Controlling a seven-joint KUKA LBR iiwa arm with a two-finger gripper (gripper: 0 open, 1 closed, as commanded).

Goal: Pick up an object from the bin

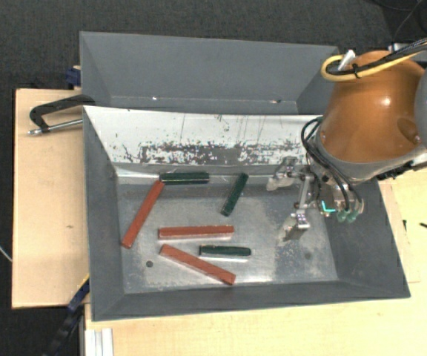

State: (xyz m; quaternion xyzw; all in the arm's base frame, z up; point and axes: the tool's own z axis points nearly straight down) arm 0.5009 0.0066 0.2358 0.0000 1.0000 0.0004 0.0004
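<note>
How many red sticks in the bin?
3: left red stick slanted by the left wall; middle red stick level at centre; front red stick angled below it. The arm may hide others.

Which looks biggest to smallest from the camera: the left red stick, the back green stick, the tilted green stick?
1. The left red stick.
2. The back green stick and tilted green stick: alike, unranked.
</note>
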